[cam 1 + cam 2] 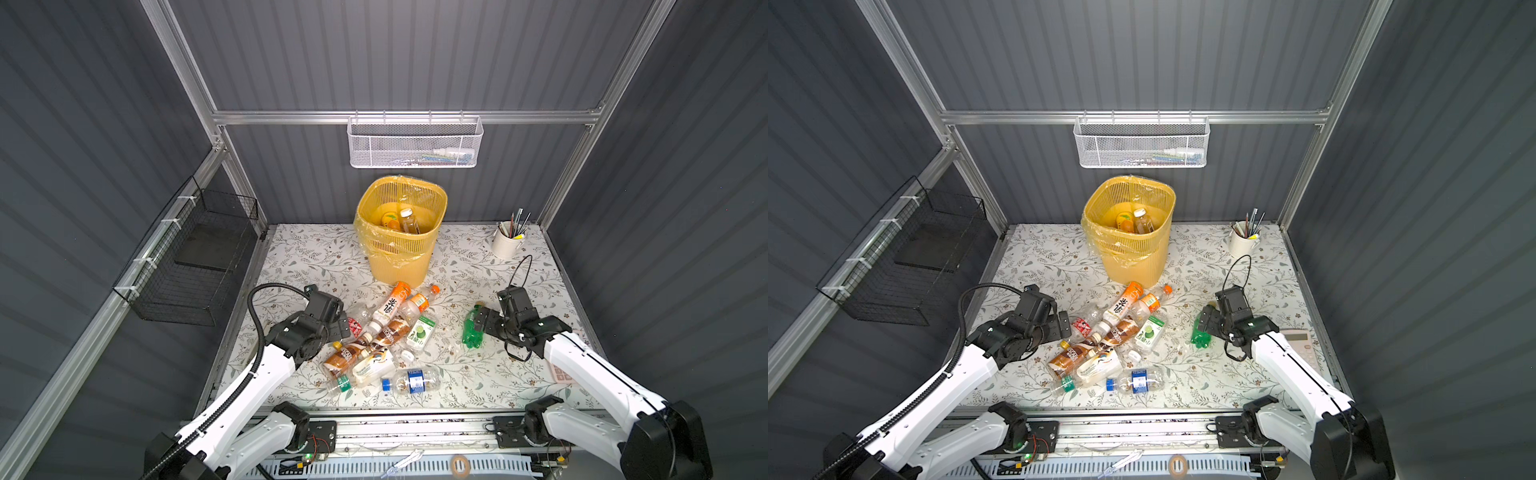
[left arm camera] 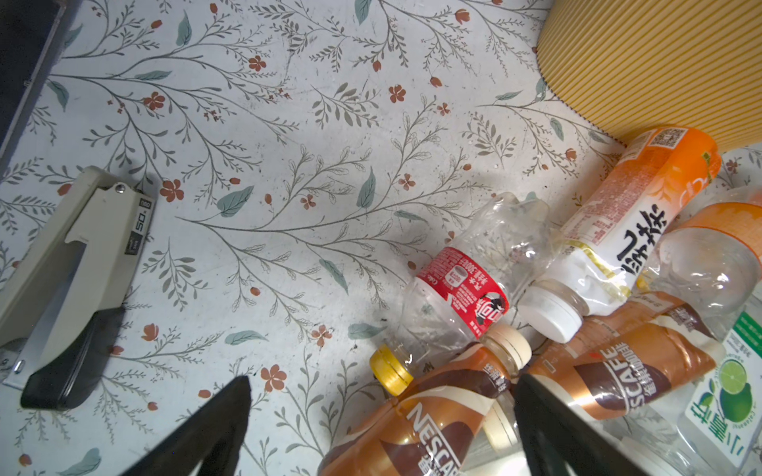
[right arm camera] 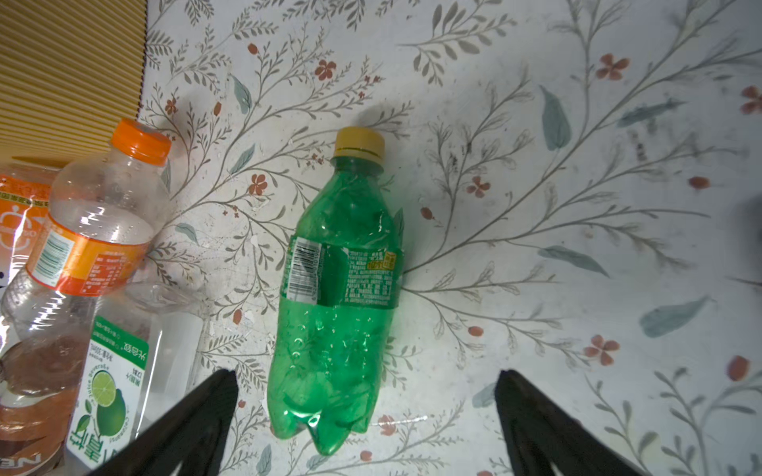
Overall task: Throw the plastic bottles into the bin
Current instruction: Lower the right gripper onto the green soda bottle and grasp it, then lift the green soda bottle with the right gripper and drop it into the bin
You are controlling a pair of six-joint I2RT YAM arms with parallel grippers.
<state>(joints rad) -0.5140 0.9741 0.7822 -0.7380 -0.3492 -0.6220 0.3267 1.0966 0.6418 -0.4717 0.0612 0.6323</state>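
Our right gripper [image 3: 366, 377] hangs with its jaws spread wide, one on each side of the base end of the green bottle [image 3: 334, 288], and touches nothing that we can see. That bottle lies on its side, alone, just right of the main heap, with its yellow cap pointing far. Our left gripper [image 2: 381, 380] is also wide open and empty, poised at the left edge of the heap above the red-labelled clear bottle [image 2: 462, 288] and a brown coffee bottle [image 2: 433, 416]. The heap of plastic bottles [image 1: 384, 332] sprawls across the middle of the table [image 1: 457, 374], around ten of them, overlapping one another. Just beyond it, at the far middle, stands the bin [image 1: 401, 257], and inside it we see two bottles [image 1: 409, 220] (more may lie hidden beneath). We judge the task barely begun: a couple are in, nearly all are left, and neither gripper holds one. The lone green bottle looks like the easiest next pick.
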